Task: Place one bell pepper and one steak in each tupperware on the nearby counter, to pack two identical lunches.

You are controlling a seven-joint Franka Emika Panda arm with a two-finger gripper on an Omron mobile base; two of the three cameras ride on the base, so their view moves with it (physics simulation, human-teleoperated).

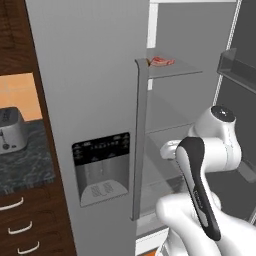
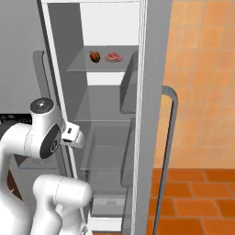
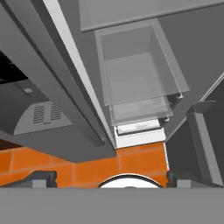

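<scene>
Tool (image 3: 109, 177) fingers spread wide, gripping nothing, aimed down at fridge drawer (image 3: 135, 74). Bell pepper (image 2: 95, 56) and steak (image 2: 114, 57) on shelf (image 2: 87, 66) well above tool.

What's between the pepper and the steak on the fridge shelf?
Nothing. In the right base view the pepper and steak lie side by side on the shelf, apart, with only bare shelf between them.

Arm folded at elbow, wrist pointing down; tool (image 3: 111, 178) fingers wide apart, apparently holding nothing.
</scene>
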